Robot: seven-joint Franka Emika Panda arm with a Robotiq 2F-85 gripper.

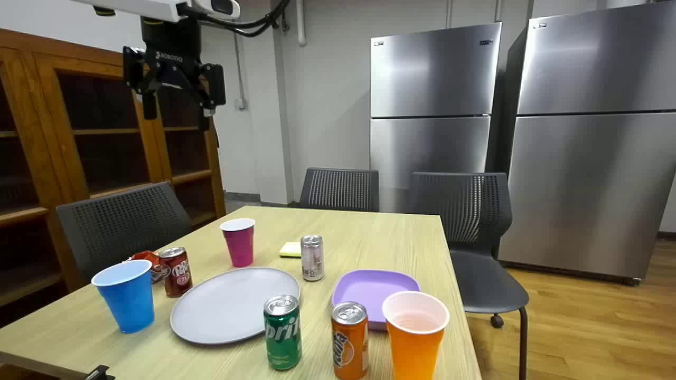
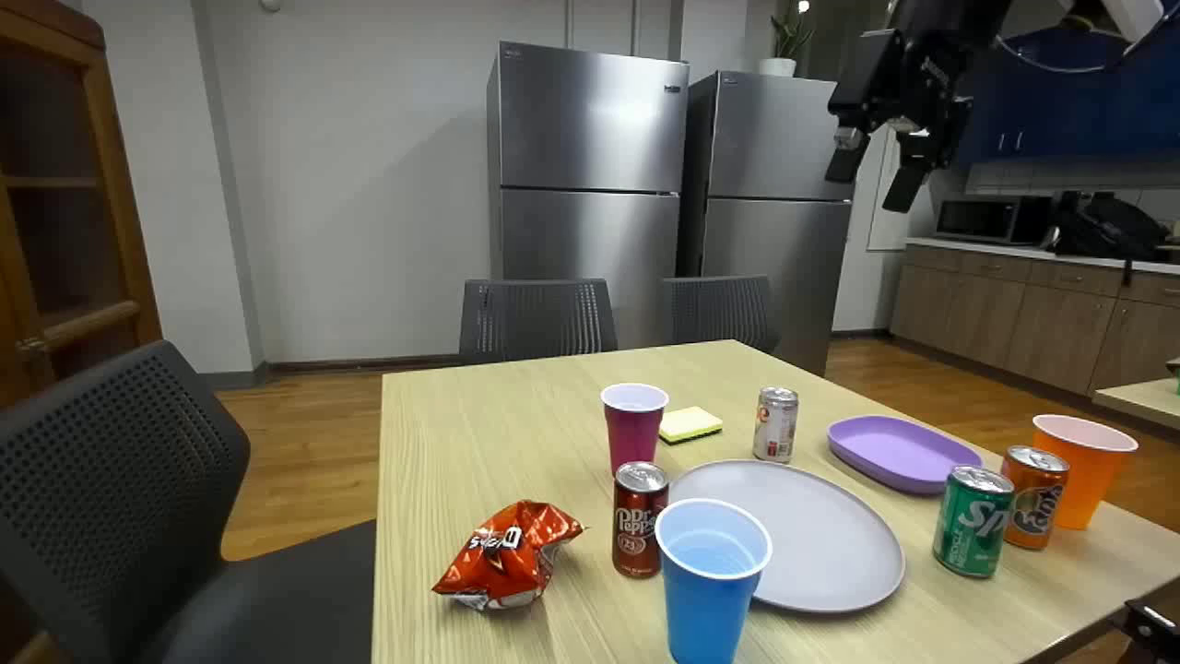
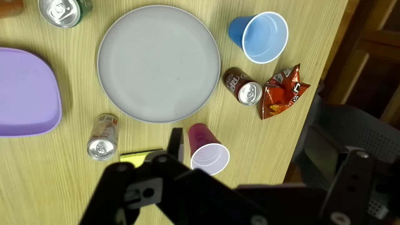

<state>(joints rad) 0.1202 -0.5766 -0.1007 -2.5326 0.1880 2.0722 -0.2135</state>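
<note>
Even indoor light fills both exterior views, laying pale glare on the steel refrigerators (image 1: pixel 434 79) and a soft slanting shadow on the wall (image 2: pixel 355 175). The wooden cabinet (image 1: pixel 108 132) at far left is dark inside. In the wrist view the tabletop (image 3: pixel 47 175) is sharp, can lids (image 3: pixel 59 12) glint, and a faint shadow edges the purple plate (image 3: pixel 26 92); the gripper (image 3: pixel 247 137), low in the frame, is blurred, and the right edge dim.

Two steel fridges (image 1: pixel 430 79) stand behind dark chairs (image 1: pixel 340 189), a potted plant (image 2: pixel 778 66) showing above one fridge. A wooden cabinet (image 1: pixel 105 131) stands by the wall (image 1: pixel 332 100); a microwave (image 2: pixel 979 219) sits near a black bag (image 2: pixel 1111 226).
</note>
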